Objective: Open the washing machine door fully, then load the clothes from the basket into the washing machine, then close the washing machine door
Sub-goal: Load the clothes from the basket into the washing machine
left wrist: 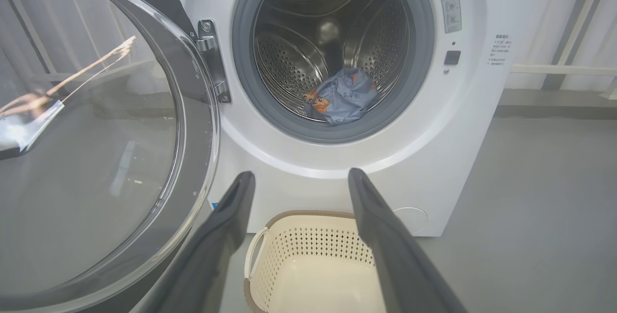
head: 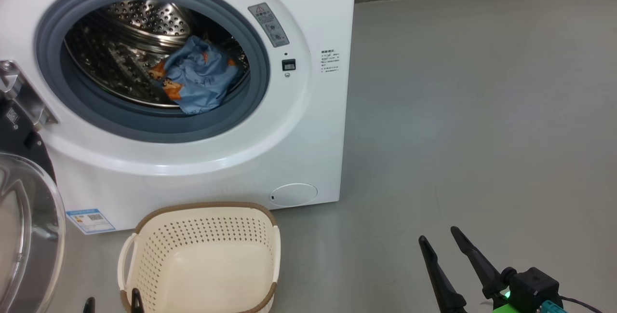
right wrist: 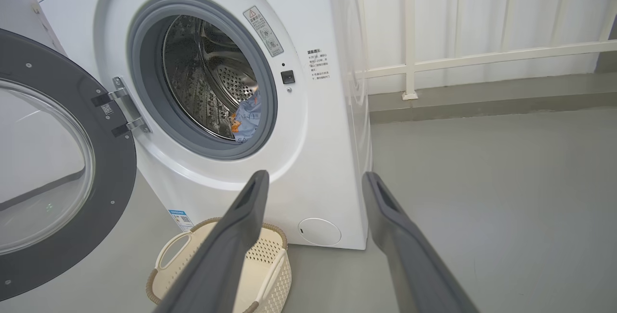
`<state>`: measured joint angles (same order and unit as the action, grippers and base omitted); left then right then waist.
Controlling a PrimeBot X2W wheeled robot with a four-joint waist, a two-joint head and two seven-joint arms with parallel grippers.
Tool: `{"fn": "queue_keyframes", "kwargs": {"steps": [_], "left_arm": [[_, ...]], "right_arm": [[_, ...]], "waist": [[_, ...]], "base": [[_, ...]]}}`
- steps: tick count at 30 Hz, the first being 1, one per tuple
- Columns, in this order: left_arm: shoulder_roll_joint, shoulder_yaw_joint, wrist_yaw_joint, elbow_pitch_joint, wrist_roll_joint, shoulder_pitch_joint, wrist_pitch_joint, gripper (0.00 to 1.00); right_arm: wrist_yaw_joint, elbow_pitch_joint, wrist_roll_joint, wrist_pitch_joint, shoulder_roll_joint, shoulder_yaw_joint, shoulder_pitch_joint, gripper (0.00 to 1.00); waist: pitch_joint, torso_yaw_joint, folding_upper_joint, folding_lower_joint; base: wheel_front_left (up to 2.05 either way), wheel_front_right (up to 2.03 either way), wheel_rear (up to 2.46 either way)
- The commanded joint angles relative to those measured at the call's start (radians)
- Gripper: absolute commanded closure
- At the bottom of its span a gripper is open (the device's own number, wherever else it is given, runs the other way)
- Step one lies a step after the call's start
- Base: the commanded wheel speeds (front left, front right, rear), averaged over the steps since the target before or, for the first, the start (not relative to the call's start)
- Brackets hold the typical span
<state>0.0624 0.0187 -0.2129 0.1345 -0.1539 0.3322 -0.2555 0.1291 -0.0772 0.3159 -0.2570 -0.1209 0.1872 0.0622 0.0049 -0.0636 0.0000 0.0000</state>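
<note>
— While the washing machine door (right wrist: 115, 197) stands swung out to the left on its metal hinge (head: 24, 93), where are the clothes (head: 200, 79)?

— Inside the washing machine (head: 318, 134). They form a crumpled light blue bundle with orange prints, lying low in the perforated steel drum (head: 144, 23), just behind the grey gasket (head: 159, 127).

— And the basket (head: 212, 236)?

— It is on the grey floor (head: 482, 110), just in front of the machine and below the opening. Its bare cream bottom shows. A round white cap (head: 293, 194) sits low on the machine behind it, and a blue label (head: 90, 220) is further left.

— How do the fingers stand?

— The left fingers (left wrist: 224, 226) are spread wide and hold nothing. They are by the basket's near left corner, pointing at the machine. The right fingers (right wrist: 405, 255) are also wide apart and hold nothing, over bare floor well right of the basket.

— What stands in the way?

— The basket lies between the left fingers and the machine's front. The door's glass bowl bulges close on their left. A white railing (right wrist: 409, 33) runs behind the machine, to its right.
</note>
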Motion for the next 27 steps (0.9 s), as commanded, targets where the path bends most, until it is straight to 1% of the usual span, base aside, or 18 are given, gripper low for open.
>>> {"fn": "queue_keyframes", "kwargs": {"steps": [1,5,16,20,27], "left_arm": [[-0.004,-0.031,-0.005,0.036,-0.005,-0.022,-0.006,0.0],[-0.004,-0.036,-0.018,0.036,0.007,-0.029,-0.006,0.0],[-0.006,-0.038,-0.01,0.035,0.005,-0.04,-0.006,0.0],[-0.007,-0.038,-0.01,0.036,0.006,-0.039,-0.006,0.0],[-0.008,-0.04,-0.009,0.042,0.008,-0.046,-0.006,0.0]], "right_arm": [[0.002,0.027,-0.011,-0.005,-0.002,0.018,-0.013,0.0],[0.002,0.026,-0.011,-0.005,0.0,0.017,-0.013,0.0],[0.002,0.026,-0.008,-0.005,0.0,0.019,-0.013,0.0],[0.002,0.027,-0.007,-0.005,0.0,0.019,-0.014,0.0],[0.002,0.029,-0.005,-0.005,-0.001,0.016,-0.014,0.0]], "waist": [[0.001,0.0,0.0,0.0],[0.0,0.001,0.0,0.0],[0.002,0.005,0.0,0.0],[0.005,0.005,0.0,0.0],[0.01,0.008,0.0,0.0]], "base": [[0.0,0.0,0.0],[0.0,0.0,0.0],[-0.13,0.13,0.0],[-0.9,0.9,0.0],[-1.4,1.4,0.0]]}}
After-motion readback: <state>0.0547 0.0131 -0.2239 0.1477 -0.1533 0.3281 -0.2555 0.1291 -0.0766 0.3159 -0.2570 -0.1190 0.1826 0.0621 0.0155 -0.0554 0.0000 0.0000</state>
